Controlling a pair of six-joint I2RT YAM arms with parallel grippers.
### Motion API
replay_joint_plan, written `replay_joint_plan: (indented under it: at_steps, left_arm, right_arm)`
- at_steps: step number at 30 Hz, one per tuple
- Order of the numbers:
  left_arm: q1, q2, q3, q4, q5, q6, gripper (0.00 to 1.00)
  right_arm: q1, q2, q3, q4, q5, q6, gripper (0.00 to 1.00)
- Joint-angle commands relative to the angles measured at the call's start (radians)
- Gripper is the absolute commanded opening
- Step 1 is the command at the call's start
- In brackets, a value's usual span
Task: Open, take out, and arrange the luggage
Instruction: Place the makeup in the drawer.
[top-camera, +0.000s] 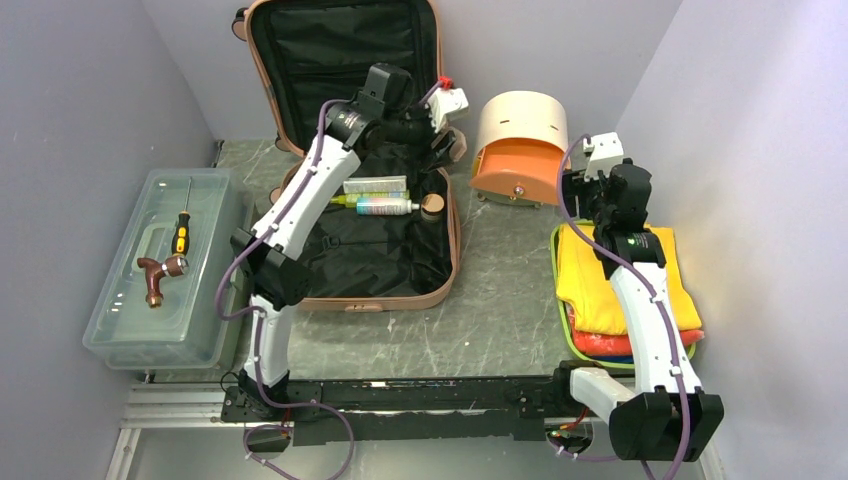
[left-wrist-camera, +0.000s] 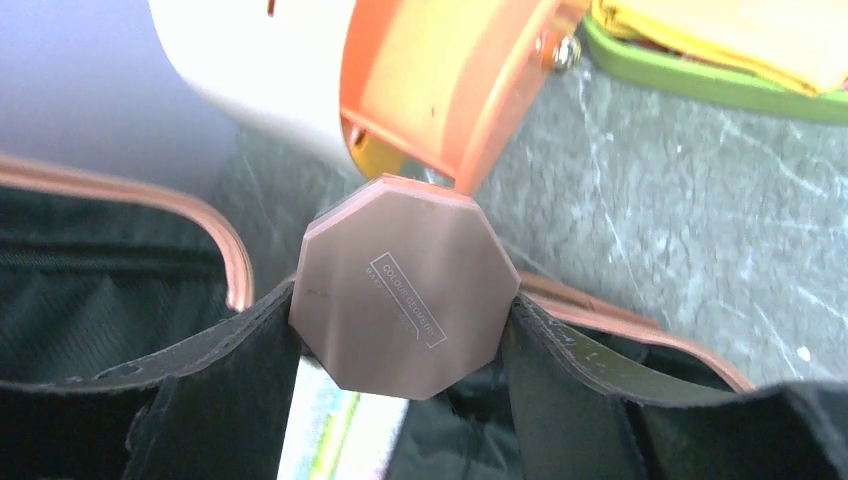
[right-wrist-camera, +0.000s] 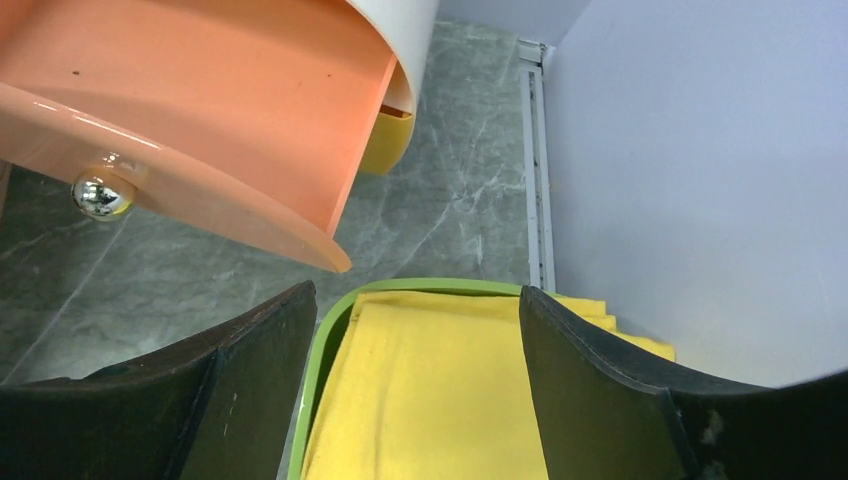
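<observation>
the luggage (top-camera: 380, 298) lies open by the table's far edge. the left gripper (left-wrist-camera: 405, 330) pinches an octagonal rose-gold compact (left-wrist-camera: 400, 280) above its right rim; the right gripper (right-wrist-camera: 418, 330) hangs spread wide, empty, over the yellow cloth (right-wrist-camera: 430, 410).

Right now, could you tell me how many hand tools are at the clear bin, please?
2: a screwdriver toward the far end of the clear bin, a brown hammer-like tool just nearer. More could be hidden.

Lavender walls (top-camera: 90, 90), grey marbled tabletop (top-camera: 500, 300)
</observation>
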Motion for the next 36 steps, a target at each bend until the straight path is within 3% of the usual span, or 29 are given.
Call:
replay_joint_plan:
  at_steps: [1,15,36]
  left_arm:
    - [-0.032,0.086,0.131,0.053,0.094,-0.035,0.46]
    - [-0.098,0.314,0.386,0.224,0.117,-0.122,0.46]
    - [-0.126,0.445,0.468,0.341,0.067,-0.160,0.48]
  right_arm:
    - [-0.011,-0.019,0.028,0.050,0.029,0.026,0.77]
    - [-0.033,-0.011,0.016,0.046,-0.013,0.053,0.76]
    - [-0.036,-0.005,0.013,0.041,-0.023,0.056,0.75]
